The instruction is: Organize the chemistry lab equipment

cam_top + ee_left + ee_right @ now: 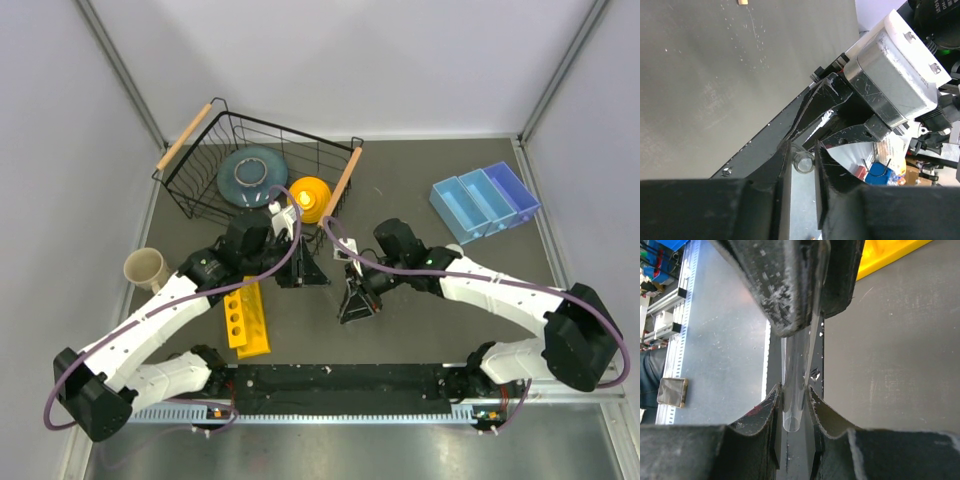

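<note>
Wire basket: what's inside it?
A blue-grey plate lies on the basket floor; a yellow dome sits at its near right corner. The left arm covers the front edge nearby.

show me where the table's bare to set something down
bare: back strip between wire basket and blue trays; near patch between yellow rack and right gripper. crowded: middle, where it and left gripper hold the glass tube; left by cup.
</note>
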Robot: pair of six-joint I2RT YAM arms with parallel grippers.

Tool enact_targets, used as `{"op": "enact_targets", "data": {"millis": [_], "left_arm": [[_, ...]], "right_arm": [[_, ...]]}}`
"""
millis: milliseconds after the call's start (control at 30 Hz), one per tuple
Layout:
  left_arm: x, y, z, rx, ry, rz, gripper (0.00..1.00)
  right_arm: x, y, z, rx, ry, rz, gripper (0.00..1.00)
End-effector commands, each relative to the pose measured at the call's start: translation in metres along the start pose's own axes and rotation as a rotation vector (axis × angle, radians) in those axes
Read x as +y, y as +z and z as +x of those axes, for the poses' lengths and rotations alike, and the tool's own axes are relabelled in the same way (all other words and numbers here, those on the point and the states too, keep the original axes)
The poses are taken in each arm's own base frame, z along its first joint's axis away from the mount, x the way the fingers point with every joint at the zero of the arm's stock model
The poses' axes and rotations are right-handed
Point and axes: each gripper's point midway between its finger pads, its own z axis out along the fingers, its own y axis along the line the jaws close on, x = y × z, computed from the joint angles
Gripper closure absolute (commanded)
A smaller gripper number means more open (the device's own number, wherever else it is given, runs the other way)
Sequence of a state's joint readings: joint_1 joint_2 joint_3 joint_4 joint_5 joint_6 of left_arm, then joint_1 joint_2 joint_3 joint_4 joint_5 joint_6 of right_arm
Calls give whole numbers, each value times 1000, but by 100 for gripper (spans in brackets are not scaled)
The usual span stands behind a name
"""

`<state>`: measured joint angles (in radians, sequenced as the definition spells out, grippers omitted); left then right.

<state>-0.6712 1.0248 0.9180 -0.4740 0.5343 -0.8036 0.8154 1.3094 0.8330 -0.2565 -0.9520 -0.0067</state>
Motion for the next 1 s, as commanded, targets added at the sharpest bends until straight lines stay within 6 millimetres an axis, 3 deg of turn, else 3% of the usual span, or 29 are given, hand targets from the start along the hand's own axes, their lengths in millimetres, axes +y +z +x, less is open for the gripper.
{"op": "enact_targets", "data": {"millis": [0,167,200,267,300,400,500,700,833,967], "left_arm": [[-19,-6,-4,-18,27,84,87],[-7,-12,3,-10,39,27,94],[-4,-15,5,-11,44,5,94],[10,-22,11,-6,47,-73,94],[12,-27,12,-15,54,-90,94],[25,-42,20,-22,65,-171,95],[35,-56,27,-25,99,-229,95],[73,-98,37,-32,120,-494,95],[85,-128,30,-109,148,-627,95],[88,-145,25,-171,165,-677,96]], "right_arm": [[5,1,-20,-29,-88,-15,89],[2,-1,-22,-28,-97,7,83],[2,-1,-21,-25,-116,9,70],[1,-4,-21,-11,-131,24,56],[0,-5,-21,-5,-161,28,43],[1,-12,-22,10,-203,32,25],[-1,-23,-26,-8,-225,23,16],[-10,-45,-32,-69,-224,58,13],[-14,-55,-35,-95,-221,84,13],[-17,-58,-35,-108,-222,96,12]]}}
